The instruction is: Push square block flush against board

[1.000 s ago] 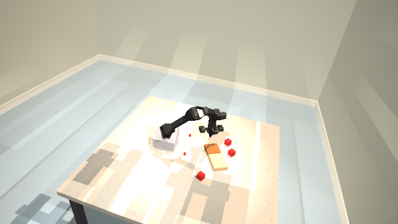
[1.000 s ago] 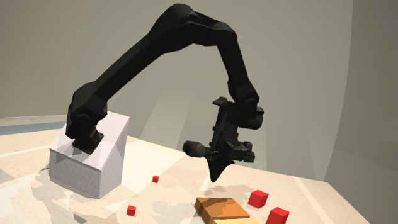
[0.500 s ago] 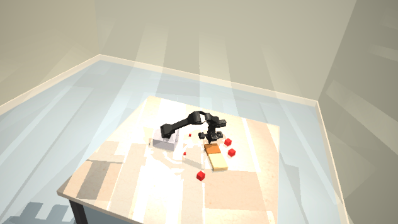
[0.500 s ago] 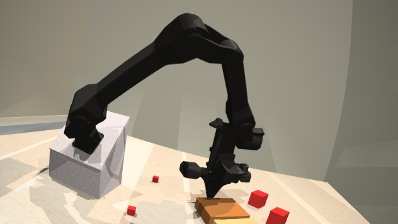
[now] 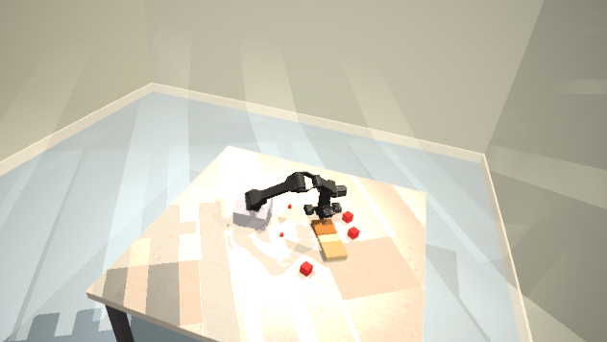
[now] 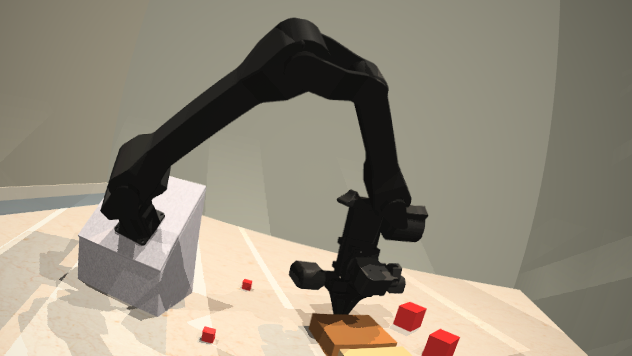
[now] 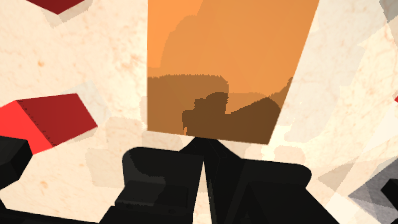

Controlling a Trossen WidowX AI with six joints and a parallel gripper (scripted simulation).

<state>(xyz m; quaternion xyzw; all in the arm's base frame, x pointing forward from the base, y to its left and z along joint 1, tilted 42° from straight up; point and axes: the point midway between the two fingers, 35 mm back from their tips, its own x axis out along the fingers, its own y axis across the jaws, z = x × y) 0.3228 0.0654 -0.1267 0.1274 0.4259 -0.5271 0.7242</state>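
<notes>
On the tabletop [image 5: 168, 303] [image 6: 270, 255] I count five red cubes [image 5: 305, 269] [image 6: 410, 316] [image 7: 55, 120], three larger and two tiny; one orange block [image 5: 324, 227] [image 6: 355, 331] [image 7: 220, 55]; one yellow board [image 5: 334, 250] [image 6: 377, 352]; and one grey pedestal [image 5: 244, 220] [image 6: 117, 265]. I have one claw [image 5: 326, 216] [image 6: 342, 312] [image 7: 203, 135].
</notes>
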